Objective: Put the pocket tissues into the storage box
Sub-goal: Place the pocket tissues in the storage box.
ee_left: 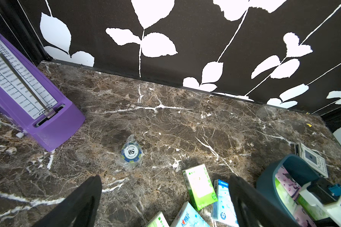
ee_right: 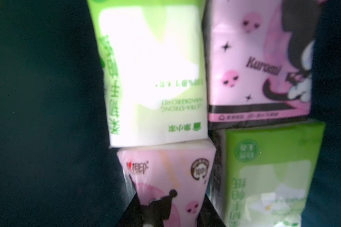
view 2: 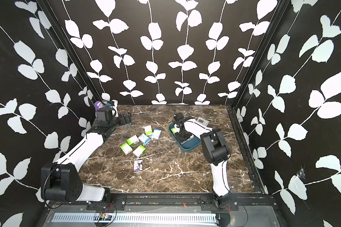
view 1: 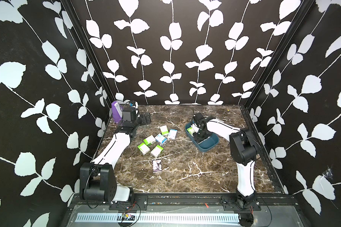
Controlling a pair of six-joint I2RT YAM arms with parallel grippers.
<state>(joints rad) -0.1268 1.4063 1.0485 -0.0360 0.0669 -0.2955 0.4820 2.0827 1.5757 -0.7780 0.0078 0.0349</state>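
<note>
- My left jaws gaped over the veined marble desk [ee_left: 185, 127].
- My right jaws flanked a glossy pink pack [ee_right: 165, 176] in the rounded teal box [view 1: 210, 145]; grip unclear.

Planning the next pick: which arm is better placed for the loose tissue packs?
Left, probably. The left gripper is open, empty and nearer the loose tissue packs; the right gripper is inside the storage box, around a pink pack.

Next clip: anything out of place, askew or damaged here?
Nothing damaged or spilled. One stray: a plastic-wrapped poker chip lies on the marble table near the purple metronome, unrelated to the job. The loose pocket tissues lie scattered at mixed angles outside the storage box.
</note>
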